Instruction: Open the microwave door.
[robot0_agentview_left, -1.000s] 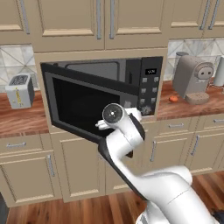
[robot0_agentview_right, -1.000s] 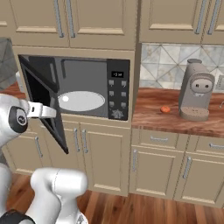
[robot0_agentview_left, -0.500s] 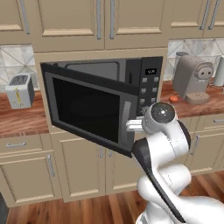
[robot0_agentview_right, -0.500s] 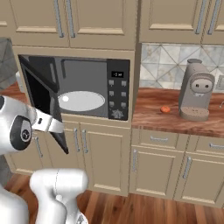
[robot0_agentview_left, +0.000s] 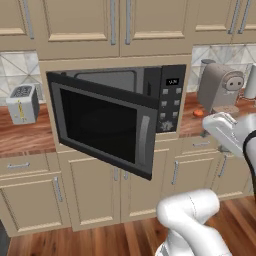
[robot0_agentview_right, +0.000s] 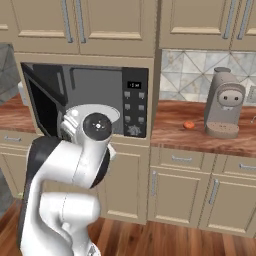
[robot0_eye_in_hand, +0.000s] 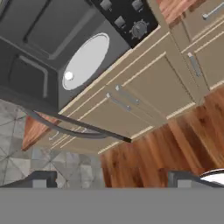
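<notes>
the wide black glass-windowed microwave door (robot0_agentview_left: 107, 127) stands swung out from the black built-in microwave (robot0_agentview_left: 167, 97). the two-finger tool (robot0_eye_in_hand: 111, 177) is spread wide, holding nothing.

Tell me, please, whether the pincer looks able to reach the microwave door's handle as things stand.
Probably yes. The microwave door stands swung partly open, its handle facing out with nothing in front of it. The pincer is open, empty and apart from the door, so it would have to come back in.
</notes>
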